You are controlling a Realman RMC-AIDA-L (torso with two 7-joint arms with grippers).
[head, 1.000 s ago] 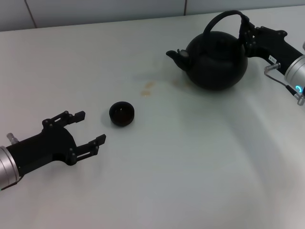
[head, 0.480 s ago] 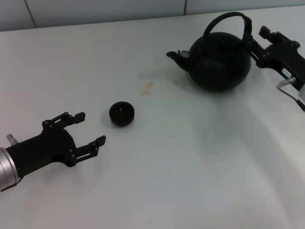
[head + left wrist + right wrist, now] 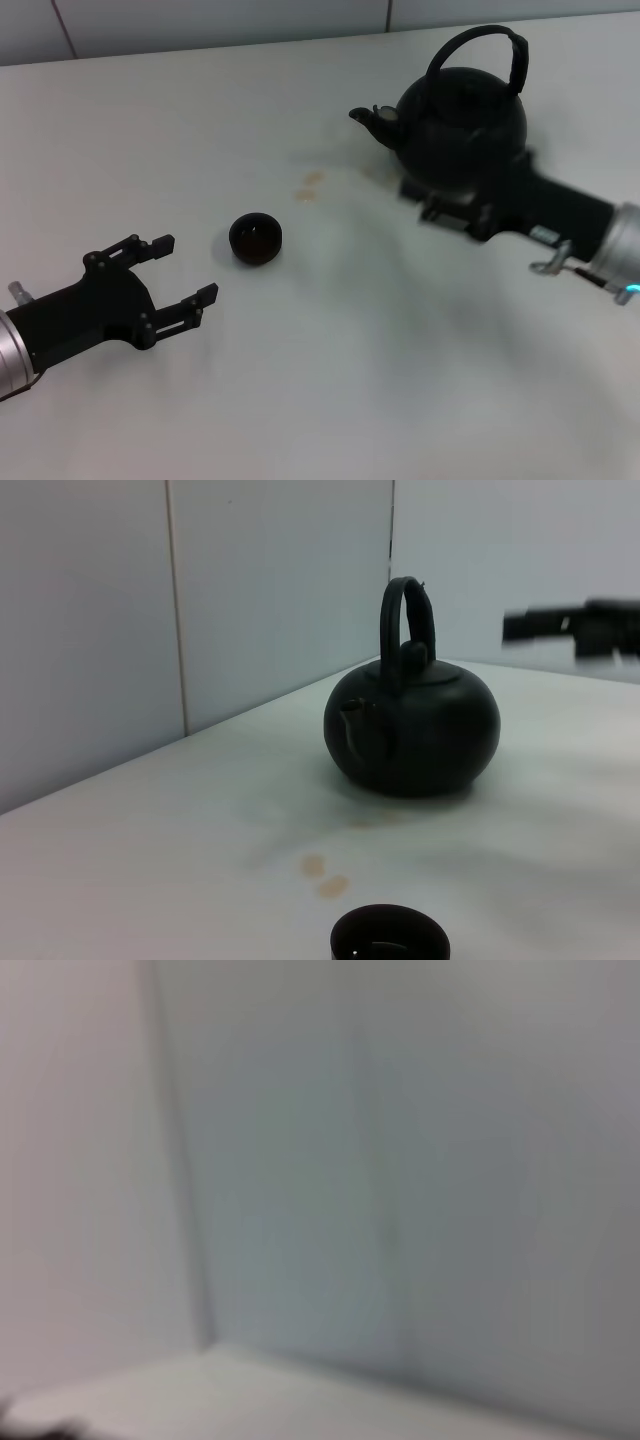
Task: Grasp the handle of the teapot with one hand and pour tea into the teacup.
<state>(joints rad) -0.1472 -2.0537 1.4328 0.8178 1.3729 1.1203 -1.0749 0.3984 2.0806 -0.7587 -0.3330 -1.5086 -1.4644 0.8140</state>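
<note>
Round black teapot (image 3: 462,125) standing upright on the white table (image 3: 330,380) at the far right, its short spout (image 3: 368,117) pointing toward the robot's left and its arched handle (image 3: 478,55) rising free over the lid. Right gripper (image 3: 440,200) reaches in high from the right, in front of the teapot's near side; its fingers overlap the dark pot and their spread cannot be told, nor whether they touch the pot. Small dark teacup (image 3: 256,239) sits upright, well apart from the teapot, toward the left. 2 pale amber drops of tea (image 3: 310,186) lie on the table between teacup and spout. Left gripper (image 3: 180,272) rests low at the near left, just short of the teacup, its jaws spread and holding nothing. In the left wrist view, the teapot (image 3: 412,725) stands beyond the drops (image 3: 324,876) and the teacup's rim (image 3: 390,936).
</note>
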